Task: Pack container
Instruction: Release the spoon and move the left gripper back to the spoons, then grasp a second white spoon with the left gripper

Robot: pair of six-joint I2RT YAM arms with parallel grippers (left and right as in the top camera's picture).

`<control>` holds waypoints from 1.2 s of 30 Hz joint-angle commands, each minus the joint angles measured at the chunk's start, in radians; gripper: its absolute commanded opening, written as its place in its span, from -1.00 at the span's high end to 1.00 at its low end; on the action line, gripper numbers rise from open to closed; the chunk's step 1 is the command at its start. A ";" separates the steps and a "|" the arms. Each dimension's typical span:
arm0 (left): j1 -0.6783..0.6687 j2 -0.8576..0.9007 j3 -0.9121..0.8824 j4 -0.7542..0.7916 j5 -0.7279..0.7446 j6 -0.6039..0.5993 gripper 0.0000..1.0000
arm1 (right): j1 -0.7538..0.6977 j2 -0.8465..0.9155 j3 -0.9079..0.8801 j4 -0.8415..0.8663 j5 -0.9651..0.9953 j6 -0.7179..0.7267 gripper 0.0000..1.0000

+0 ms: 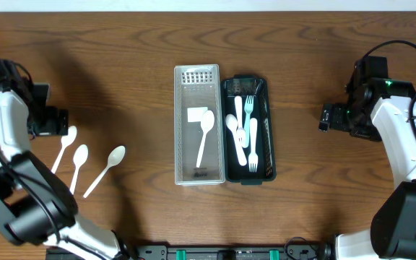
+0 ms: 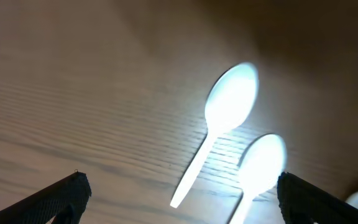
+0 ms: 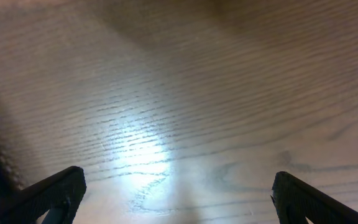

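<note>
Since spoons lie bunched left of the container, the wide, empty left gripper could knock neighbours. The right gripper gapes empty too.

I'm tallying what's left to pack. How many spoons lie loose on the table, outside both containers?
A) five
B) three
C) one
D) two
B: the overhead view shows three white spoons side by side on the table, left of the light container.
</note>
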 commanded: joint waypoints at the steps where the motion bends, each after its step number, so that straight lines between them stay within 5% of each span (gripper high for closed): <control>1: 0.027 0.049 -0.001 0.010 0.007 0.039 -0.96 | -0.008 -0.006 -0.002 -0.013 0.012 -0.026 -0.99; 24: 0.044 0.219 -0.048 0.059 0.045 0.042 -1.00 | -0.008 -0.006 -0.002 -0.021 0.053 -0.026 -0.99; 36: 0.046 0.220 -0.115 0.125 0.046 0.038 -0.72 | -0.008 -0.006 -0.002 -0.031 0.053 -0.026 -0.99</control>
